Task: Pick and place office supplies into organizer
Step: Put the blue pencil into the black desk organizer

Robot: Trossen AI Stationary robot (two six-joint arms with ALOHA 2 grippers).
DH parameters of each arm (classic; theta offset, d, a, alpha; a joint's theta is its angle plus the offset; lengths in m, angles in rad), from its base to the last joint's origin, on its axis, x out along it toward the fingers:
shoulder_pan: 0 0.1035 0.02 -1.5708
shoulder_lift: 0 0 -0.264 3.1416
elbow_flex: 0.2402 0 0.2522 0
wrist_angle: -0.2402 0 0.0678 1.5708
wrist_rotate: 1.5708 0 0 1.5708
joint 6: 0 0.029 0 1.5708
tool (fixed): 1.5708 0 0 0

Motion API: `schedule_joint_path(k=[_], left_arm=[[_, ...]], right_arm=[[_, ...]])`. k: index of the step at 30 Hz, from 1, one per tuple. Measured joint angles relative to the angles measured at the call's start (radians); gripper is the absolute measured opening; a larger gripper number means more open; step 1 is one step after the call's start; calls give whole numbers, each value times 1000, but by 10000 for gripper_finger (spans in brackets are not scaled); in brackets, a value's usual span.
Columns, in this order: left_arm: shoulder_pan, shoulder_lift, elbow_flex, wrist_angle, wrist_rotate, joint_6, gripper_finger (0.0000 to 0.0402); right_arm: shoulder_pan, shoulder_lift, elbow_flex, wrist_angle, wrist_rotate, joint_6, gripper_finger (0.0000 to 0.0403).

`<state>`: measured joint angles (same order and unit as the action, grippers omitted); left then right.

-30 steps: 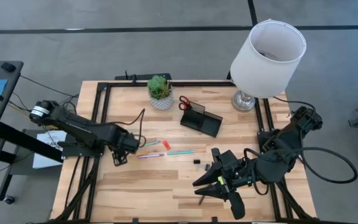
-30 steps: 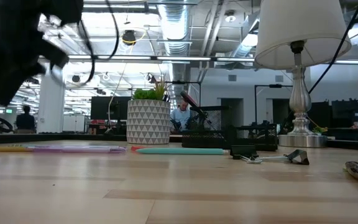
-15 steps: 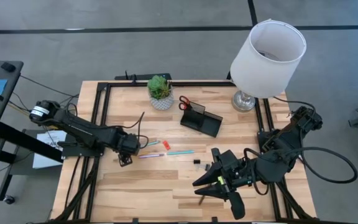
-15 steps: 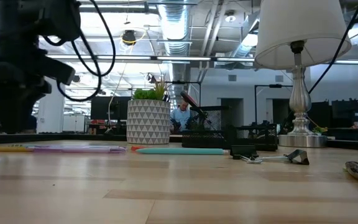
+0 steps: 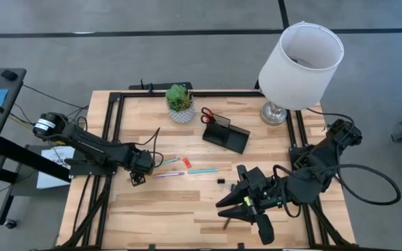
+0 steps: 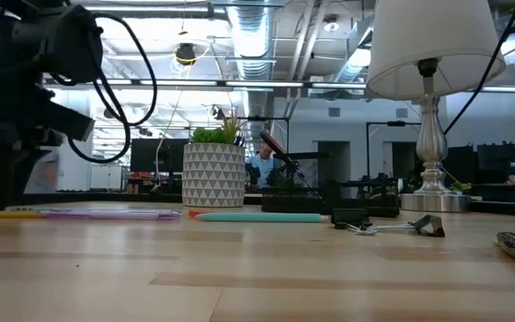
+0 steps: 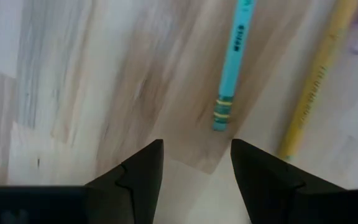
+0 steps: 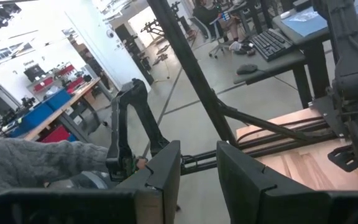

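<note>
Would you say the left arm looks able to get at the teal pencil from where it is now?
Probably yes. The left gripper is open and low over the table, the teal pencil lies just ahead of its fingertips, and the yellow pencil and a purple pen lie beside it.

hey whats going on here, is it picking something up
The left gripper is down at the table beside the loose pens, fingers open and empty, with the teal pencil and a yellow pencil lying just ahead of it. Nothing is gripped yet. The red-handled scissors already stand in the black organizer. The right gripper waits near the table's front edge, open and empty, away from the supplies.
</note>
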<state>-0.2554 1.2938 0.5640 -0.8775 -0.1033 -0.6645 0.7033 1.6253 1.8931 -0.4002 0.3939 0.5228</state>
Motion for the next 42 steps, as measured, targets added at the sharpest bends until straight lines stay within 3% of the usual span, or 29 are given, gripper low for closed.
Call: schedule_joint_path(k=[26, 31, 37, 42], left_arm=[[0, -1, -22, 88, 18, 79, 180], [0, -3, -40, 105, 38, 75, 132], [-1, -2, -43, 139, 57, 73, 24], [-1, -1, -29, 137, 56, 44, 10]], right_arm=[[0, 0, 0, 0, 0, 0, 98], [0, 0, 0, 0, 0, 0, 98], [0, 0, 0, 0, 0, 0, 98], [0, 0, 0, -16, 0, 0, 98]])
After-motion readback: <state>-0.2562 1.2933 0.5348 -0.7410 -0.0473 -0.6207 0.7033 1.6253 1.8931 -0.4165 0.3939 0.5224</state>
